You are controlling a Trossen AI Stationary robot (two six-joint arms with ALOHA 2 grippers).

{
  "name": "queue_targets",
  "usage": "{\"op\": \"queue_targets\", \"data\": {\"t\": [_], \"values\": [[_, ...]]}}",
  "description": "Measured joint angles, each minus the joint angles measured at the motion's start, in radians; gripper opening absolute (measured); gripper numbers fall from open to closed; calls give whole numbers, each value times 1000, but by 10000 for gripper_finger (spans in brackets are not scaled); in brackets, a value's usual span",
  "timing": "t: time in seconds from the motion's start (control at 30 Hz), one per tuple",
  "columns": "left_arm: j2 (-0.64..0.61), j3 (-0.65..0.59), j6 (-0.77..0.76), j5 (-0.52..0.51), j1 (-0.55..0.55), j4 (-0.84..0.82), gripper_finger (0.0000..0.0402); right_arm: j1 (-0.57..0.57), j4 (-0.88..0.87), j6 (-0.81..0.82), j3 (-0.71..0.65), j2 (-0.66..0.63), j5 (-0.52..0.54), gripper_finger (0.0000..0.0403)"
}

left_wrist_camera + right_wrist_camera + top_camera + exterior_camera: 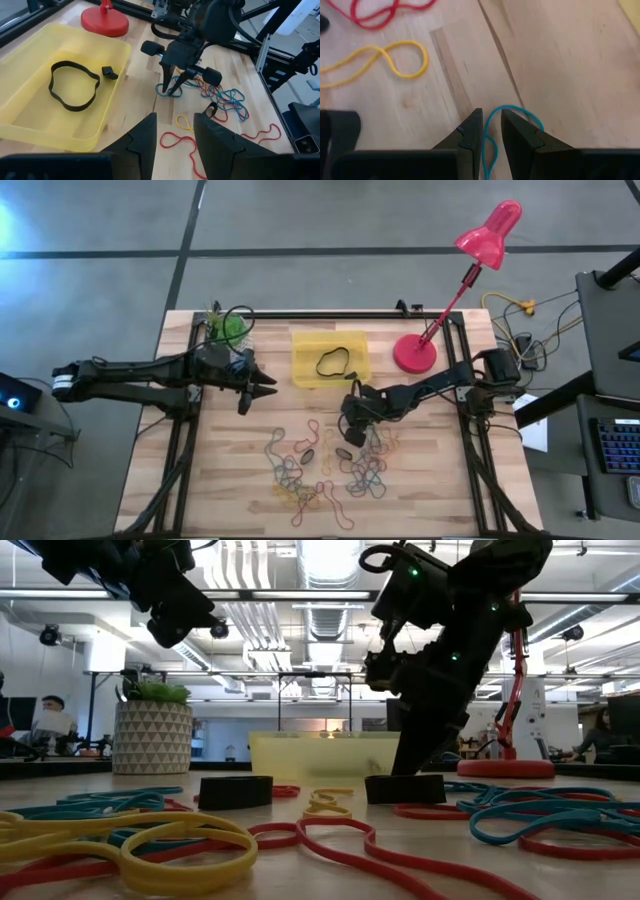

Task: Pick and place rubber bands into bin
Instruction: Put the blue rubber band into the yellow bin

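Several rubber bands (330, 468) in red, yellow, blue and green lie loose on the wooden table's near half, and they fill the foreground of the low view (180, 840). The yellow bin (305, 340) sits at the far middle with a black band (72, 85) inside. My right gripper (352, 430) stands at the far edge of the pile, near of the bin, fingers pointing down and part open around a blue-green band (517, 110). My left gripper (262, 388) hovers open left of the bin, its fingers (145, 135) holding nothing. My right gripper has the blue-green band's loop end (490, 131) between its two fingertips (176, 89), not yet pinched. The fingers come from above, slanting down from the table's right side. The rest of the band (162, 91) lies slack on the table.
A red lamp base (415, 352) stands right of the bin, its arm leaning toward the far right. A white plant pot (150, 735) sits at the far left corner. Two black bands (308, 450) (343, 452) lie in the pile. Bare wood stretches between bin and pile.
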Motion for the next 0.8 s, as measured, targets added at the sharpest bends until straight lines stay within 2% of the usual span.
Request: {"op": "queue_targets", "data": {"t": [0.33,0.63,0.8], "values": [[1,-3,0,0,0,0,114,-2,16,18,-12,1,-1,61],[5,-14,-1,0,0,0,114,-1,55,67,-6,58,-8,61],[5,-15,-1,0,0,1,114,-2,45,65,-7,58,-7,47]]}}
